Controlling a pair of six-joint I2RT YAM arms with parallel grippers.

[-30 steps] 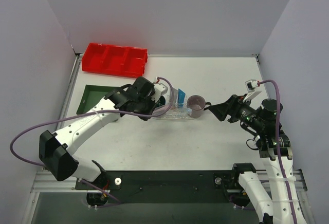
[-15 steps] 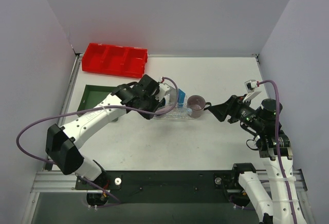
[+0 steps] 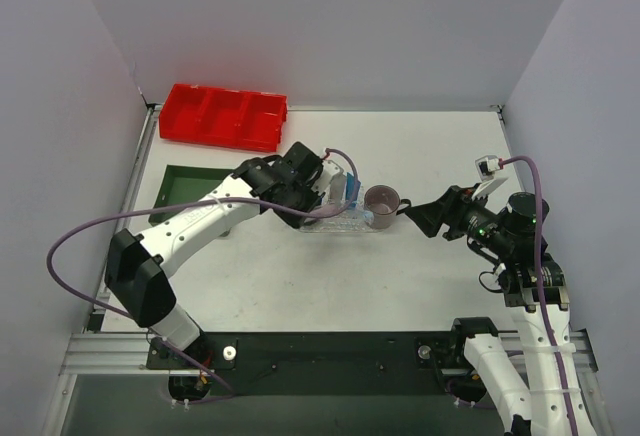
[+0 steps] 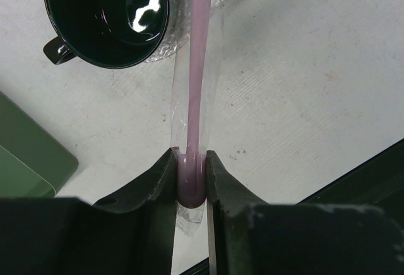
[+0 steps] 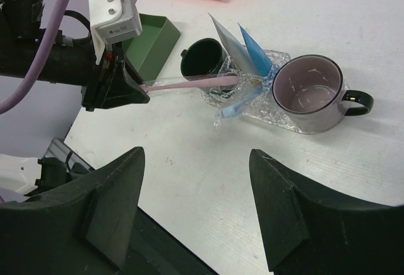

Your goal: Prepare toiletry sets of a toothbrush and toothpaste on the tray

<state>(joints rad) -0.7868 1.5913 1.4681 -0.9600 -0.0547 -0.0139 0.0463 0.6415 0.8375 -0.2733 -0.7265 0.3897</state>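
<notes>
Pinkish inside a clear sleeve, the toothbrush (image 4: 192, 86) is clamped at its butt end between the left fingers (image 3: 338, 188), which are clenched tight on it. It is held nearly level above the desk (image 3: 440, 146). Its far end reaches the rim of the tray (image 5: 268, 114), just beside the dark mug (image 4: 107, 16). Whether the tip touches the tray cannot be told.

The clear, bumpy tray sits near the middle of the desk. The dark mug stands at its left end and the grey mug (image 5: 312, 92) at its right end, handle pointing towards the right edge. Between the mugs the blue toothpaste (image 5: 255, 51) and the white-grey toothpaste (image 5: 226, 35) stand tilted side by side. What props them up is hidden. A bluish wrapped piece (image 5: 233, 108) lies across the tray's near rim, too crumpled to identify.

The right fingers (image 3: 418, 218) are spread wide, grasping nothing, and hover above the desk to the right of the grey mug.

The green tray (image 3: 180, 191) lies along the left edge, and the red bin (image 3: 225, 116) sits in the far left corner.
</notes>
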